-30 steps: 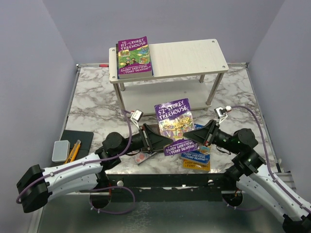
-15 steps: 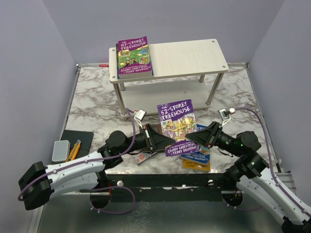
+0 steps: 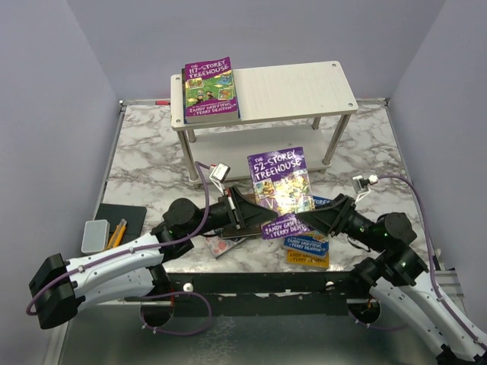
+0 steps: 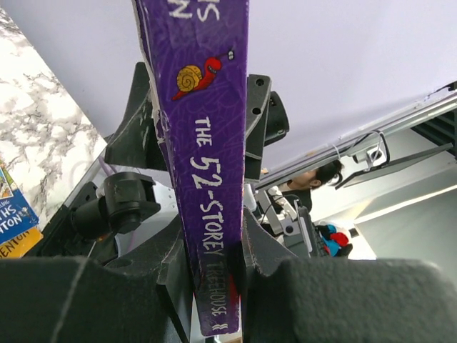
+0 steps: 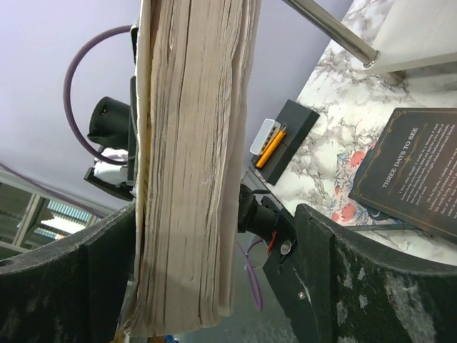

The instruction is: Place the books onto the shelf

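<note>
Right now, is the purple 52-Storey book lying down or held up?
Held up, in the air. The left pincer clamps the 52-Storey book at its spine side, cover tilted toward the top camera.

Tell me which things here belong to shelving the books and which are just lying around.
Part of the job: 52-Storey Treehouse book; 117-Storey Treehouse book; white shelf; stacked blue and orange books; Three Days to See book; pink floral book.
Lying about: grey case; orange cutter; dark mat.

Lavender walls (image 3: 46, 84); grey-veined white marble tabletop (image 3: 144, 163); even light
</note>
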Tool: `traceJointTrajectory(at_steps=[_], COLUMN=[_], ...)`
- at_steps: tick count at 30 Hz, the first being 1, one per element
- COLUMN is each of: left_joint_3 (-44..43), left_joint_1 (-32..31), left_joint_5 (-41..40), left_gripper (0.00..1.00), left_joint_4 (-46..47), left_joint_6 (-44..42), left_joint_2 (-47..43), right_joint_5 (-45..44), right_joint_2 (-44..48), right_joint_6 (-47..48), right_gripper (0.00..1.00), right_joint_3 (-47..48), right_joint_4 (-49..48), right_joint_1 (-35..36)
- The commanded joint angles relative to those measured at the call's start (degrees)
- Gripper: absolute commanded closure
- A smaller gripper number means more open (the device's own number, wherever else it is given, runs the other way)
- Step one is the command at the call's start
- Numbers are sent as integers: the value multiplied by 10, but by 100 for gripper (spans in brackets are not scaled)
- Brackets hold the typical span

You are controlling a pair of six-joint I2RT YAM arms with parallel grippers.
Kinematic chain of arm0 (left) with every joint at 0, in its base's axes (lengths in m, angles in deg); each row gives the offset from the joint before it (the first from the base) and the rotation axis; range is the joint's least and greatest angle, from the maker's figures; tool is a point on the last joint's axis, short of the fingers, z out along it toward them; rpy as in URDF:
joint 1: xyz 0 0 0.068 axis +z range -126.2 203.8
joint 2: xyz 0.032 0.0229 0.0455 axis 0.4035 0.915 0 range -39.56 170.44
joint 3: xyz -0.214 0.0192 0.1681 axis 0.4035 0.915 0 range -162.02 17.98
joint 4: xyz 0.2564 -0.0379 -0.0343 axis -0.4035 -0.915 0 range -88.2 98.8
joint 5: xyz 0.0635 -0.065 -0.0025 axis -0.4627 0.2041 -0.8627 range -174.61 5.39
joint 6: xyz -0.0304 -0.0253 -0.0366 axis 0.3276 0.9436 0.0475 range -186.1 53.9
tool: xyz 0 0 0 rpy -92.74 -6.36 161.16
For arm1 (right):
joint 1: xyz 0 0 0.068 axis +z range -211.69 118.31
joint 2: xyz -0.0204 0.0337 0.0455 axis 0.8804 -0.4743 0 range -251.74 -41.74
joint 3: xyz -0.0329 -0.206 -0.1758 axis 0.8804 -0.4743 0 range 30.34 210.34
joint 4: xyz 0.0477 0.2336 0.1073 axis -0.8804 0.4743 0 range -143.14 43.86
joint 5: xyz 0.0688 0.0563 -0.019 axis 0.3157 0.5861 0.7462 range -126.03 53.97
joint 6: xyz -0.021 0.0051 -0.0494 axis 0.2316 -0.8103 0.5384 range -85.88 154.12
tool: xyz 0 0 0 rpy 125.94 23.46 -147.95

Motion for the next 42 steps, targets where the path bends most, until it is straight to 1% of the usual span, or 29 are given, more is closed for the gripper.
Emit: traceJointTrajectory(at_steps=[1,4,6,11,17,20,28,32,33,34,36,37,41,42], left_joint_3=[-36,-38,-36,-33,-47,-48,-71,-79,-79,-80,-81,-81,-83,-85], left_joint_1=[-1,-1,-1,-2,-1,-2,-1,-1,-2,-1,-1,-2,-1,-1], left_joint_5=[17,19,18,3,-41,-52,-80,-90,-91,-92,-93,-94,-99,-103], left_gripper=[100,100,100,100,100,100,100,100,100,100,100,100,100,95], left_joint_4=[29,28,23,-21,-107,-119,-181,-198,-199,-202,-203,-203,-206,-213], left_joint_6=[-8,-9,-12,-38,-92,-104,-146,-157,-159,-159,-159,-160,-161,-163], left_joint_2=[1,5,4,-9,-33,-34,-37,-43,-44,-44,-43,-43,-43,-44], right_joint_5=[50,82,93,85,77,83,72,66,63,61,61,61,49,45], right_joint_2=[-7,-26,-28,-5,17,19,18,10,7,4,-5,-9,-18,-20], right_joint_6=[-28,-62,-73,-67,-78,-90,-84,-76,-73,-71,-66,-65,-54,-48], right_gripper=[12,12,15,27,40,46,53,59,63,72,96,99,99,99], right_joint_3=[-28,-44,-47,-25,-22,-30,-12,-1,2,5,12,16,39,45], right_joint_4=[-71,-139,-168,-128,-76,-79,-54,-35,-29,-26,-17,-8,13,18], right_joint_1=[2,2,3,3,3,3,3,3,2,3,2,3,2,2])
